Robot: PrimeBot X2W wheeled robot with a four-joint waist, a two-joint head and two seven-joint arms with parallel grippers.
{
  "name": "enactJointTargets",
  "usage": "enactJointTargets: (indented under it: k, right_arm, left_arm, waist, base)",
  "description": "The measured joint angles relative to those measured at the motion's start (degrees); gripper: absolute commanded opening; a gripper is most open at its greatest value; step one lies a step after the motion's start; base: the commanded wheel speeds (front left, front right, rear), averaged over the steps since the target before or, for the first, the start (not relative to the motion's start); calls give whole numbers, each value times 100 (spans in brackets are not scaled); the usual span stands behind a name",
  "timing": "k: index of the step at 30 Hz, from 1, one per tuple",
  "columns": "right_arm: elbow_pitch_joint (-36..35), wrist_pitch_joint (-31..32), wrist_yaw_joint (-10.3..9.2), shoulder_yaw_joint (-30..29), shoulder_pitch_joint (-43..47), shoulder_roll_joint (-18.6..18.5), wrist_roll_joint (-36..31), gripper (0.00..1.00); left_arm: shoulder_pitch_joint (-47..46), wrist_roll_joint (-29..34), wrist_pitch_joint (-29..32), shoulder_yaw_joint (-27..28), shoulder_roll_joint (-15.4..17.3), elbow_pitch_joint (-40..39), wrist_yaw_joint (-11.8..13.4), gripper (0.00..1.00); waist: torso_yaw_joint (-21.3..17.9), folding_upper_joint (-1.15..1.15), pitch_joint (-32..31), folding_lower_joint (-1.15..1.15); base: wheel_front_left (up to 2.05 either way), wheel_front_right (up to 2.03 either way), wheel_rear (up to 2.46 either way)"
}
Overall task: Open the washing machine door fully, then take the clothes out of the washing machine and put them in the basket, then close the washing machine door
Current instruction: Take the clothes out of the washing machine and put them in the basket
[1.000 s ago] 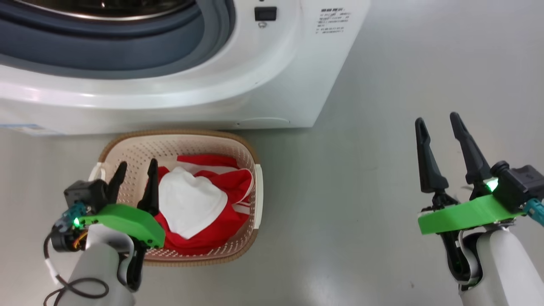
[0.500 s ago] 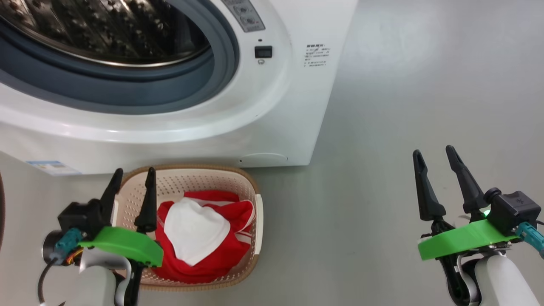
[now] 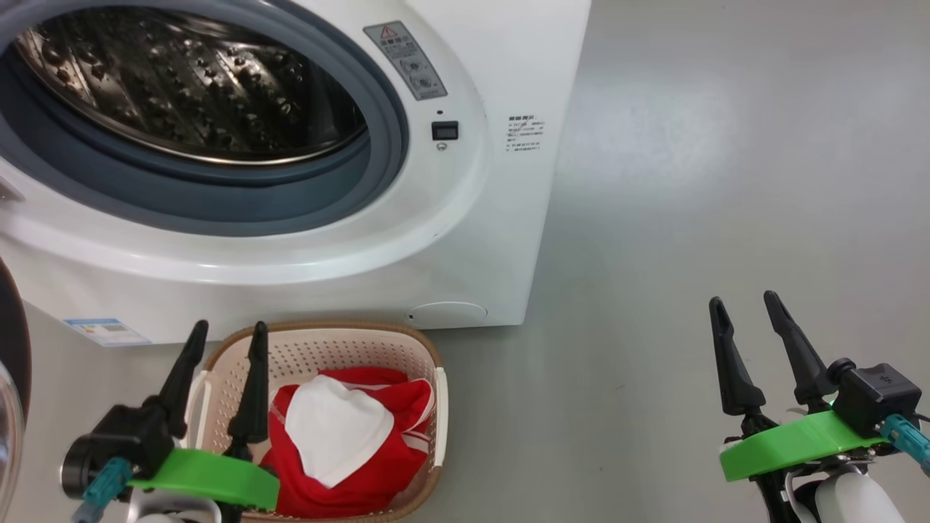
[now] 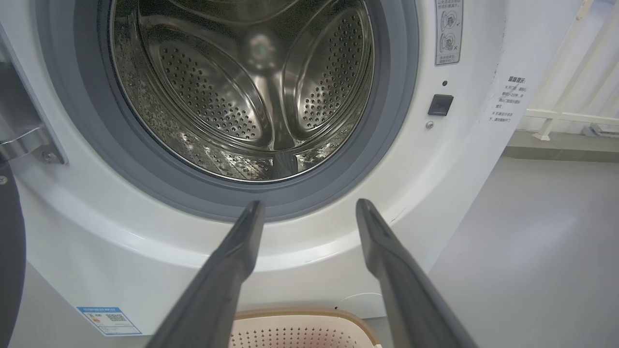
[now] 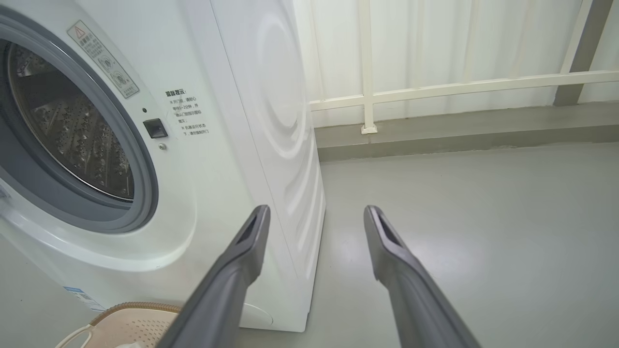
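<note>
The white washing machine (image 3: 465, 218) stands with its mouth uncovered, and its steel drum (image 4: 242, 87) looks bare of clothes. The door's black rim (image 3: 11, 341) shows at the far left edge, swung wide. On the floor in front stands the cream basket (image 3: 429, 363), holding the red and white clothes (image 3: 341, 436). My left gripper (image 3: 227, 328) hangs open over the basket's left rim, nothing between its fingers. My right gripper (image 3: 742, 299) is open too, over bare floor to the right of the machine. The left gripper (image 4: 309, 205) points at the drum mouth; the right gripper (image 5: 314, 210) points past the machine's right corner.
Grey floor (image 3: 690, 181) stretches to the right of the machine. A cream railing (image 5: 459, 87) with pale sheeting runs along a low kerb behind. The door's metal hinge (image 4: 29, 142) sits at the machine's left.
The head camera has tilted up, so the drum now shows and the basket sits lower in view. Both grippers stay open; the left one rose a good way over the basket.
</note>
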Motion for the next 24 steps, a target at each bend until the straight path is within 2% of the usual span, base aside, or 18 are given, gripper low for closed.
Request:
enactJointTargets:
  k: [14, 24]
  right_arm:
    - [-101, 0, 0, -140, 289, 14, 3, 100]
    - [-122, 0, 0, -152, 436, 20, 3, 100]
  left_arm:
    - [857, 58, 0, 116, 19, -916, 0, 100]
    - [997, 57, 0, 125, 15, -1067, 0, 100]
  waist:
    - [-95, 0, -233, 0]
    - [-90, 0, -332, 0]
  base:
    - [0, 0, 0]
    - [0, 0, 0]
